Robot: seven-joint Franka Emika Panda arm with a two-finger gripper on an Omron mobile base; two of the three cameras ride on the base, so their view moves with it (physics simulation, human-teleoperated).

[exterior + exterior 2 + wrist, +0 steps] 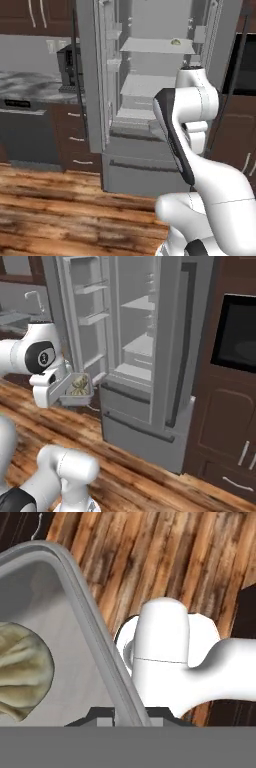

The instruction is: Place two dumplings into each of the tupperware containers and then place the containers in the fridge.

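My gripper (63, 394) is shut on the rim of a translucent tupperware container (75, 401), held in the air just left of the fridge's lower drawers. Pale dumplings (78, 387) lie inside it. In the hand view the container's grey rim (92, 632) runs diagonally between my fingertips (102, 716), and one dumpling (20, 677) sits on its floor at the left. The fridge (142, 346) stands with its door (82, 316) swung open, showing pale shelves (145, 85). In the left base view my own arm partly hides the hand and the container.
A small yellowish item (175, 43) rests on the fridge's upper shelf. A dark dishwasher (22, 130) and marble counter (30, 85) lie left of the fridge. A black wall oven (237, 336) in dark cabinets stands at the right. Wooden floor (125, 466) lies below.
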